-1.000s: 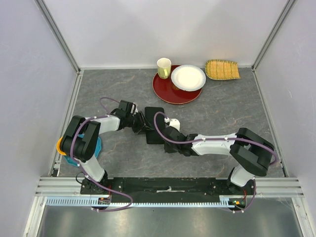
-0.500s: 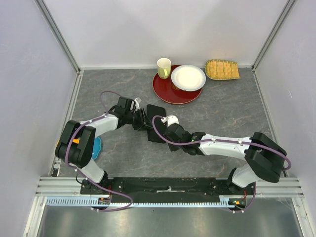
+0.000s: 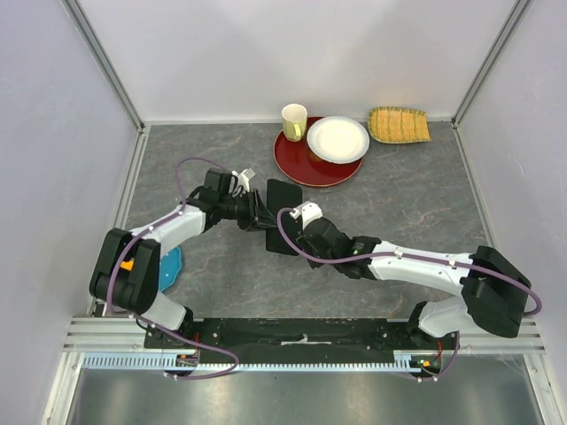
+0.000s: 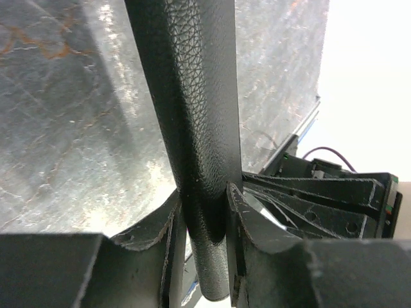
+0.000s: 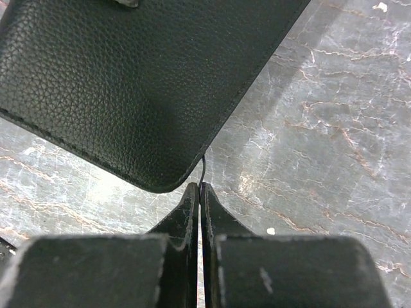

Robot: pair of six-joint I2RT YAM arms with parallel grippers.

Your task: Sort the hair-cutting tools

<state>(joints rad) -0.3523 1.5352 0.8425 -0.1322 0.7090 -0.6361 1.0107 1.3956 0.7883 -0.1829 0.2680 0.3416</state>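
Note:
No hair-cutting tools show in any view. A black leather case is held up above the middle of the table, just in front of the red tray. My left gripper comes in from the left. In the left wrist view it is shut on the case's rounded edge, which fills the gap between the jaws. My right gripper reaches in from the right. In the right wrist view it is shut on a thin black pull at the case's rounded corner.
At the back, a red round tray holds a yellow cup and a white plate. A woven basket stands to their right. A blue object lies at the left, beside the left arm. Walls enclose three sides.
Both arms have stretched farther from their bases, and the black case has shifted with them toward the red tray. The left jaws have closed a little more on its edge.

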